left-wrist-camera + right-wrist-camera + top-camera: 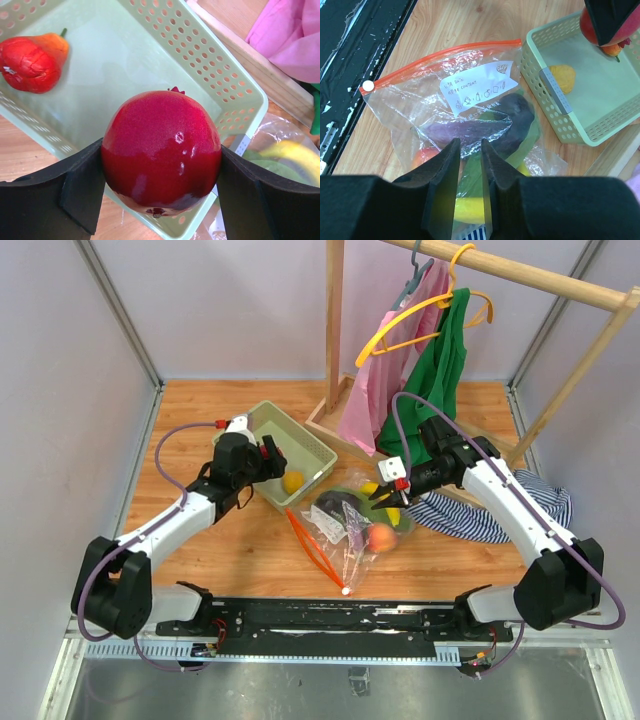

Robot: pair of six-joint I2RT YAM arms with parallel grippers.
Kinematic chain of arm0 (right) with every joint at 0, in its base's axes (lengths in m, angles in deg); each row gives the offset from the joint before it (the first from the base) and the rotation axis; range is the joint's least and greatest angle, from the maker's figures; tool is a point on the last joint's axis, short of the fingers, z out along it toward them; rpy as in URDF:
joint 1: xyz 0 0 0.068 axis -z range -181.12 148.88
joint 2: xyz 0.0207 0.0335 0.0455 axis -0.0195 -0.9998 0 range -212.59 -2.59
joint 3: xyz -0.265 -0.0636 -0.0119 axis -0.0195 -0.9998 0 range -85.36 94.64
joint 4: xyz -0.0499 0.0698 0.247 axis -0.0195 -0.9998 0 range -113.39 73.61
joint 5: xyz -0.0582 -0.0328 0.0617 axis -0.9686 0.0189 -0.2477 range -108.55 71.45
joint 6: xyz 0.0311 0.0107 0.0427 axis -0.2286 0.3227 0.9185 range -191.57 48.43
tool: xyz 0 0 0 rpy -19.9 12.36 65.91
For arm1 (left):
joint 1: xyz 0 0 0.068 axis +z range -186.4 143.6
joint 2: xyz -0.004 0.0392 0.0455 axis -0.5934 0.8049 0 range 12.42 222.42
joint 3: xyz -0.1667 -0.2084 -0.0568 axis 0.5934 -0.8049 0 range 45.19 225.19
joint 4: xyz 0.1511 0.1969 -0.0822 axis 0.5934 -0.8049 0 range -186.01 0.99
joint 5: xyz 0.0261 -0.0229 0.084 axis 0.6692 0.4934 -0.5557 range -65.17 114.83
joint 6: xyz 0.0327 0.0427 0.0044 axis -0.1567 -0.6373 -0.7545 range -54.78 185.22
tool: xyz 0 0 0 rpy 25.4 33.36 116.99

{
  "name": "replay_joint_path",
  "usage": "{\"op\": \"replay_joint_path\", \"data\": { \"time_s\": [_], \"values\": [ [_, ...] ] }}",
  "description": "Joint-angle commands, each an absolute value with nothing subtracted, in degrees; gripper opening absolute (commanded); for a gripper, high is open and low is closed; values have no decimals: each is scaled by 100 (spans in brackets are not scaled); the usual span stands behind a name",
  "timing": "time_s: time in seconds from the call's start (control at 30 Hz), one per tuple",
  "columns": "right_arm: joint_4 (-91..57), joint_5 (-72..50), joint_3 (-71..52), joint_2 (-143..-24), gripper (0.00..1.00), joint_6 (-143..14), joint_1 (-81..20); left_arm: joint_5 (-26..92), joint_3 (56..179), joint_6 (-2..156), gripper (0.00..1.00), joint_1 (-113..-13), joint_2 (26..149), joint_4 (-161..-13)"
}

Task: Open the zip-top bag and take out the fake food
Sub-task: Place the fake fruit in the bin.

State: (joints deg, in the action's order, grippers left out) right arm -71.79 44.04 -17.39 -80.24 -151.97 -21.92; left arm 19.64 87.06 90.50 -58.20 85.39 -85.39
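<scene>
Step in hand: emptying, by the look of it. The bag's mouth seems parted, and one fruit is over the basket (235, 90).
Left end effector (160, 172): spread wide, clamped on a glossy red fruit (161, 150), just above the basket's near corner.
Right end effector (468, 170): narrow, only a slim gap between the fingers, over the end of the bag away from the zip. It does not pinch the plastic.
Bag (420, 95): flat on the tabletop (470, 20) just beside the basket, orange zip strip (445, 60) starting right by its near corner.
In the bag: an eggplant (512, 117), a banana (467, 210) and a peach-coloured piece (422, 156).
In the basket: a red pear (30, 60) and a small orange piece (562, 77).
Next move: probably lower the red fruit inside the basket walls and let go, clear of the pear, then reach into the bag's mouth.
</scene>
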Motion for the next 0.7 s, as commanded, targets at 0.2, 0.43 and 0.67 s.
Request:
{"op": "replay_joint_path", "data": {
  "time_s": [0.2, 0.43, 0.67],
  "values": [
    [-7316, 4561, -1725, -8025, 26, -15316, -2090, 1363, 8965, 9095, 1, -5750, 8704, -8622],
    [-7308, 4570, -1753, -8020, 27, -15356, -2066, 934, 9149, 9216, 16, -5735, 8893, -8862],
    [-7308, 4592, -1766, -8020, 28, -15374, -2055, 734, 9224, 9309, 55, -5684, 9022, -8939]
  ]
}}
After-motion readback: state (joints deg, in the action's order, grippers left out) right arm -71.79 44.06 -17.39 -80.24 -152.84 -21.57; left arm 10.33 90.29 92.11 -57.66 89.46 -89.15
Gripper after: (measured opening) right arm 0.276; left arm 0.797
